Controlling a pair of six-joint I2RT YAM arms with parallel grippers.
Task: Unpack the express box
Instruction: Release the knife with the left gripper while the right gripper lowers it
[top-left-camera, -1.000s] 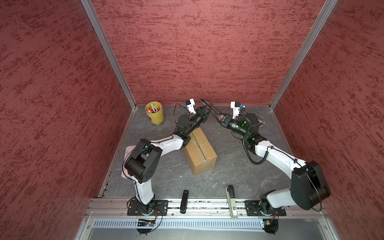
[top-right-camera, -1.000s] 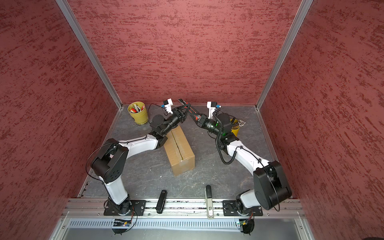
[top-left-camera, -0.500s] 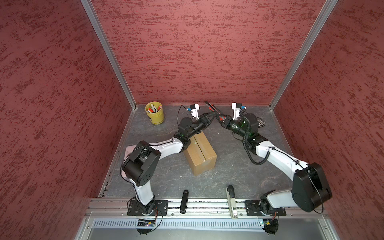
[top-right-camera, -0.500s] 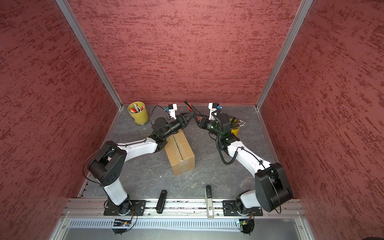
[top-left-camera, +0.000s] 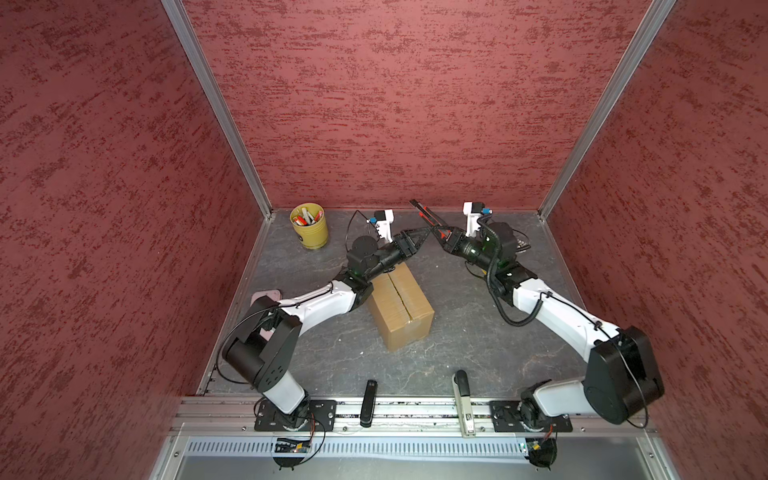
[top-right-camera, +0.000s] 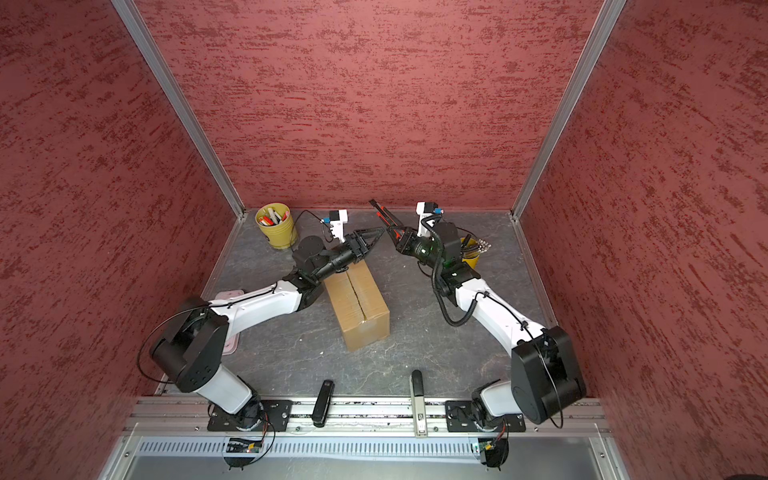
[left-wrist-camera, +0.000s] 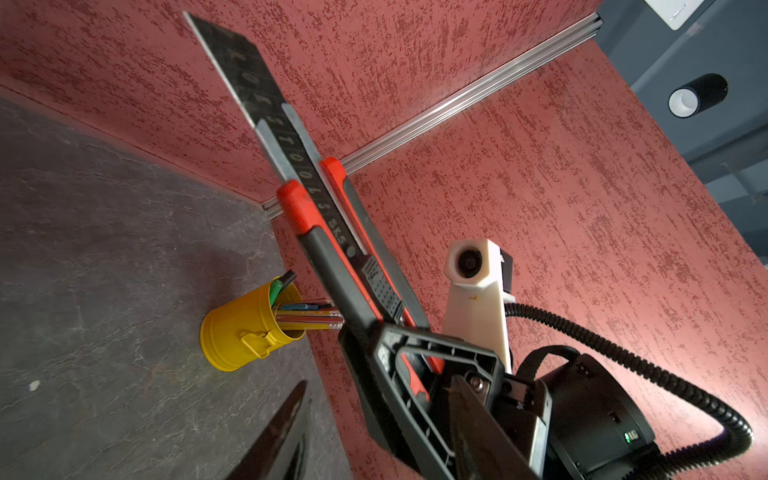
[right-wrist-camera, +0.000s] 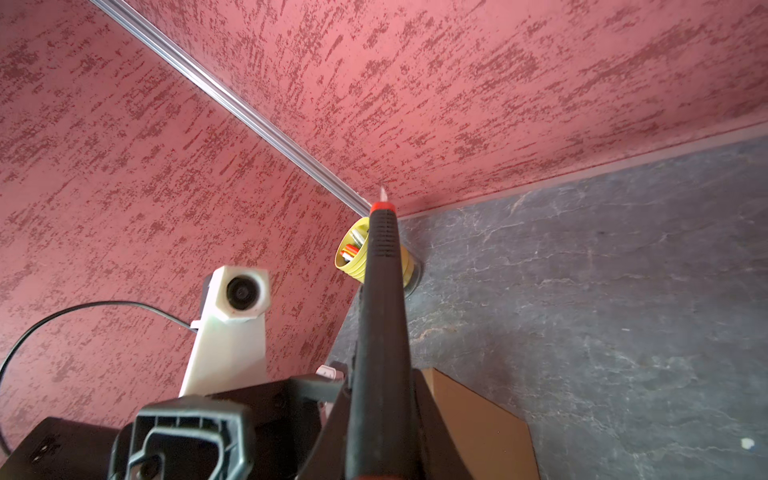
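Observation:
The express box is a brown carton with its flaps down, standing mid-table; a corner of it appears in the right wrist view. My right gripper is shut on a black-and-red utility knife, whose blade is out and points up toward the back wall. My left gripper hovers above the box's far end, tip to tip with the right one. It is open and holds nothing.
A yellow cup of pens stands in the back left corner. A second yellow cup sits behind the right arm. A pink item lies under the left arm. Two tools rest on the front rail.
My left gripper moved a little toward the front and its jaws went from shut to open. The right gripper kept hold of the knife.

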